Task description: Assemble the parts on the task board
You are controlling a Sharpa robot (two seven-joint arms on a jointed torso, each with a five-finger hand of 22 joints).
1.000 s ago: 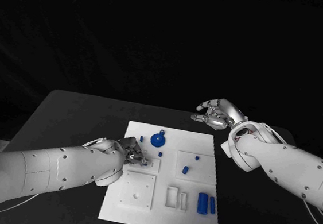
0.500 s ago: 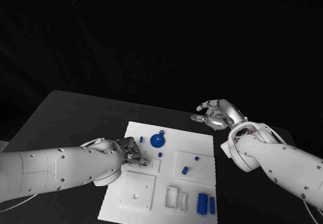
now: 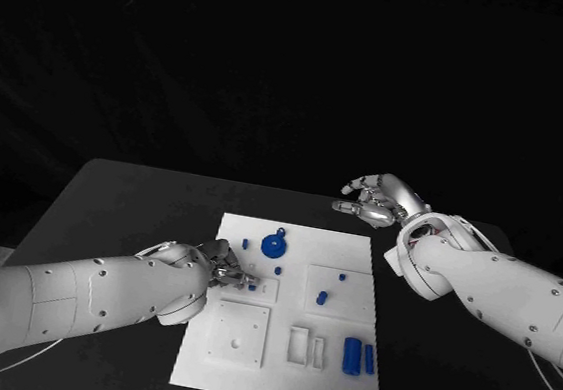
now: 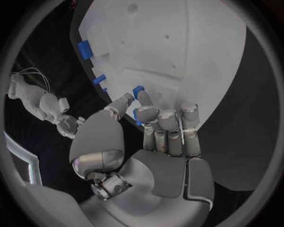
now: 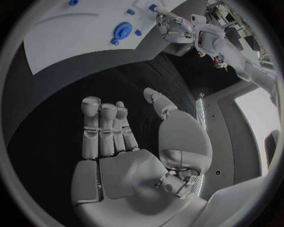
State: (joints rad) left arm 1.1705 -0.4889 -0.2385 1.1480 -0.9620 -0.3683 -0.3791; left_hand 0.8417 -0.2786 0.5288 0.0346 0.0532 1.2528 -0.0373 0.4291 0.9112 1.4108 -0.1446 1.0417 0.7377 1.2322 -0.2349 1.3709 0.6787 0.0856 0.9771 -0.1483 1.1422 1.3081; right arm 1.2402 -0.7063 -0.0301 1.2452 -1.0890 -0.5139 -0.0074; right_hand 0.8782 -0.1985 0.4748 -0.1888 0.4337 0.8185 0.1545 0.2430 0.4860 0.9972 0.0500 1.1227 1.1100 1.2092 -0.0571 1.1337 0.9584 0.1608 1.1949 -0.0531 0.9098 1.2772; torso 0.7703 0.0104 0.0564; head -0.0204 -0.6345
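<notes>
- The white rectangular task board (image 3: 287,358) lies mid-worktop on the black worktop (image 3: 134,201), long side running 12 to 6 o'clock.
- The silver left hand (image 3: 223,266) is down on the board's 9 o'clock edge, fingers curled in close around a small blue part (image 4: 139,91). The left wrist view shows thumb and fingertips at that piece, though whether it is truly pinched is hard to make out, so I cannot tell the grip.
- The silver right hand (image 3: 373,199) hovers past the board's 1 o'clock corner, off the plate, fingers apart and holding nothing.
- A round blue disc part (image 3: 275,245) sits near the board's 12 o'clock end.
- Two upright blue block parts (image 3: 359,355) stand at about 4 o'clock on the board.
- Smaller blue pegs (image 3: 324,296) near the centre are too small to tell apart.
</notes>
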